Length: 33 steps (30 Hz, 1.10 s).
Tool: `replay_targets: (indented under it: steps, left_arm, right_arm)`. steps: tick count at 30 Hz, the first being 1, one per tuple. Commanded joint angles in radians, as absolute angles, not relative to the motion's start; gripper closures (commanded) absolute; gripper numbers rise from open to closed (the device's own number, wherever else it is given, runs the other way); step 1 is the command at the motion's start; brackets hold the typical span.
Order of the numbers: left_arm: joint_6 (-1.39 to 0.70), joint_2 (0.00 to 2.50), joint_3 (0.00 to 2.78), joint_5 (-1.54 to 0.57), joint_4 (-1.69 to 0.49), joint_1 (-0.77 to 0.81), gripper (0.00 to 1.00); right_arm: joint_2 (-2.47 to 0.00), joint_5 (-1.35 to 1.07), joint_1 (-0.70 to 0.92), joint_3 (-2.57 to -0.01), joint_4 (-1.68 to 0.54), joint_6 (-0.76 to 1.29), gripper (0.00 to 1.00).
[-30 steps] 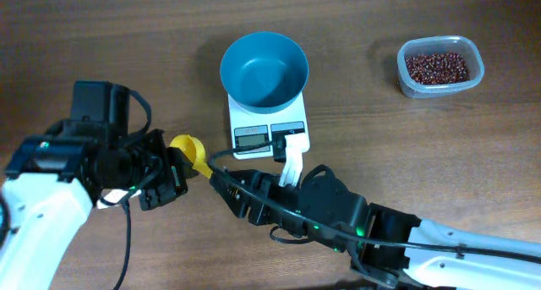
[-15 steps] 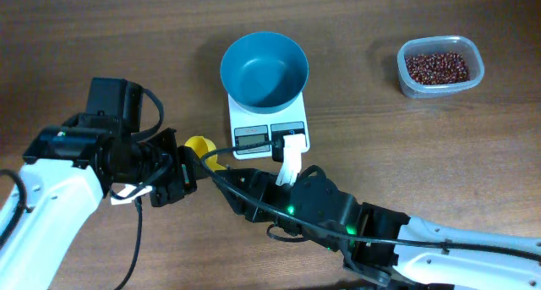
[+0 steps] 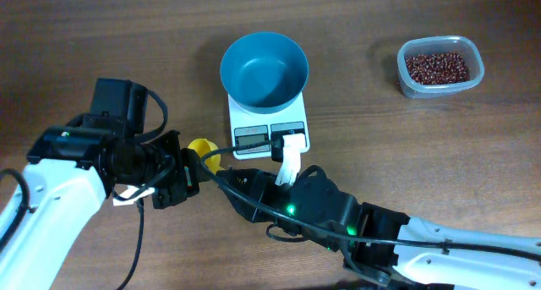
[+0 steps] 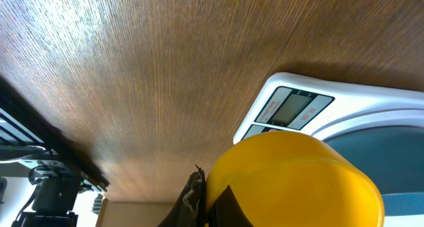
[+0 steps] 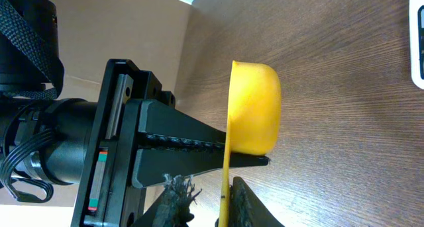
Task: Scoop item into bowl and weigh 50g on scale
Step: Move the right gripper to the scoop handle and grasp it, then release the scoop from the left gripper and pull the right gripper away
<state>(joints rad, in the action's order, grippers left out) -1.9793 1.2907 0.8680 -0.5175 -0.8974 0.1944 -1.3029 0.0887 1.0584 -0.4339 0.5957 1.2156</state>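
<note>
**Q:** Which parts hold the scoop?

**A:** My left gripper (image 5: 245, 154) is clamped shut on the yellow scoop (image 3: 201, 148), and no beans show in its cup. The jaws of my right gripper (image 5: 209, 199) stand narrow, one on each side of the thin handle. I cannot tell whether both pads touch it.

**Q:** Where do the task's things lie?

**A:** The teal bowl (image 3: 264, 70) sits empty on the white scale (image 3: 287, 131), about midway along the counter (image 3: 101, 36) and toward its far edge. The beans (image 3: 436, 68) lie in a clear tub (image 3: 402, 70) well apart from the bowl, toward the far right corner. The scoop is just beside the scale's near left corner, with both of my grippers crowded around it.

**Q:** What could go wrong from here, and why?

**A:** I judge this to be a hand-over of the scoop from left to right.
- **Dropped scoop:** If my left gripper lets go before my right has a firm hold, the narrow handle can slip and the scoop falls to the counter.
- **Twisted handle:** If my right gripper closes off-centre, the handle may twist between the pads. A tilted cup would later shed beans on the way from tub to bowl.
- **Bumped scale:** With both grippers so near the scale, a careless parting move could nudge it or the bowl and upset the reading.
</note>
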Motion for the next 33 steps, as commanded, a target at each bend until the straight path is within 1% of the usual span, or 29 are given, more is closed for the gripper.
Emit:
replay_targets:
  steps: [1,4,8,10,11,27,33]
  left_arm:
    - [-1.959,1.297,0.879,-0.516,-0.91,0.2,1.0]
    - [-1.891,1.297,0.88,-0.486,-0.913,0.2,1.0]
    - [-1.888,1.297,0.88,-0.482,-0.913,0.2,1.0]
    - [-1.888,1.297,0.88,-0.482,-0.913,0.2,1.0]
    - [-1.888,1.297,0.88,-0.482,-0.913,0.2,1.0]
    - [-1.891,1.297,0.88,-0.487,-0.918,0.202,1.0]
    - [-1.892,1.297,0.88,-0.493,-0.918,0.233,1.0]
  right_arm:
    - [-1.309,0.082,1.067,-0.451,0.598,1.209,0.77]
    - [-1.309,0.083,1.067,-0.451,0.571,1.209,0.78]
    - [-1.309,0.082,1.067,-0.451,0.565,1.209,0.8]
    - [-1.309,0.078,1.067,-0.451,0.565,1.21,0.84]
    - [-1.309,0.071,1.067,-0.451,0.566,1.21,0.85]
    - [-1.309,0.038,1.066,-0.451,0.583,1.213,0.84]
    - [-1.309,0.054,1.066,-0.451,0.583,1.213,0.83]
